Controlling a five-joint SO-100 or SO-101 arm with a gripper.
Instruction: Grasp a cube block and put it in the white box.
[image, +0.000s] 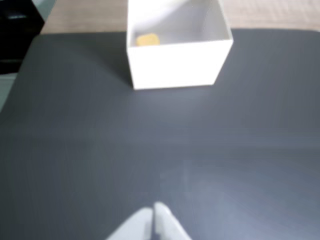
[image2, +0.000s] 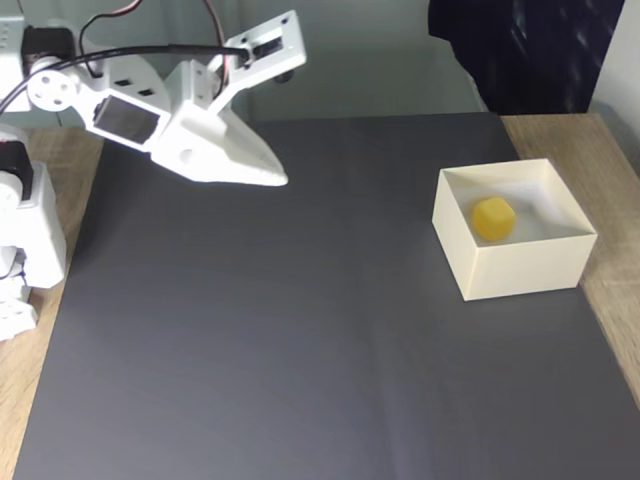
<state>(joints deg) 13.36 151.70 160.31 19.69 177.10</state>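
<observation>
The yellow cube block (image2: 493, 218) lies inside the white box (image2: 525, 270) at the right of the dark mat in the fixed view. In the wrist view the cube block (image: 148, 39) shows low in the box's left corner, behind the box's front wall (image: 175, 67). My gripper (image2: 278, 178) hangs above the mat's upper left, far from the box, its white fingers closed together with nothing between them. In the wrist view the gripper (image: 153, 209) pokes up from the bottom edge, shut.
A dark grey mat (image2: 300, 340) covers most of the wooden table (image2: 615, 300). The arm's white base (image2: 25, 250) stands at the left edge. A dark object (image2: 510, 50) sits beyond the mat at the back right.
</observation>
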